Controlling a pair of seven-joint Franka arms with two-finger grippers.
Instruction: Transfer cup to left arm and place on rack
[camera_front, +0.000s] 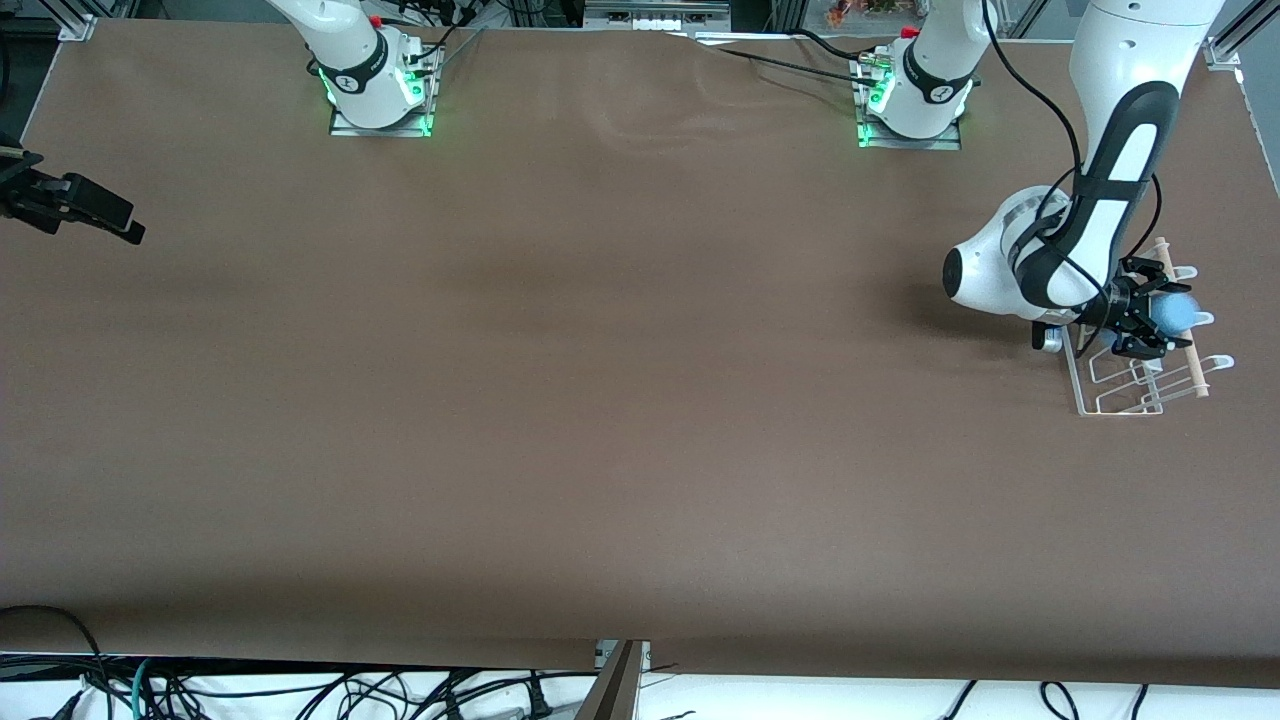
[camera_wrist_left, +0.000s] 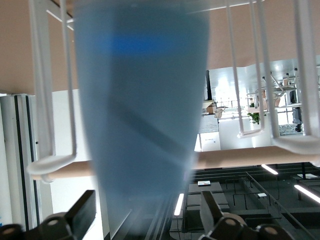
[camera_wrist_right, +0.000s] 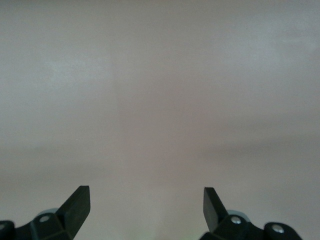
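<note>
The left gripper is over the rack at the left arm's end of the table, with the light-blue cup lying between its black fingers. In the left wrist view the cup fills the centre of the frame, its tapered body running out from between the two fingertips, which stand slightly clear of its sides; whether the pads bear on the cup cannot be told from these views. White wire loops of the rack run along both sides of the cup, and the light wooden rod crosses the frame past it. In the front view the rod lies along the rack's edge toward the left arm's end of the table, and the cup sits over the rack's upper wires beside that rod. The left arm descends from its base to this point, its wrist bent low over the table next to the rack. The right gripper waits over the right arm's end of the table, well apart from the rack; its fingers are spread wide with only the bare brown table surface between them.
</note>
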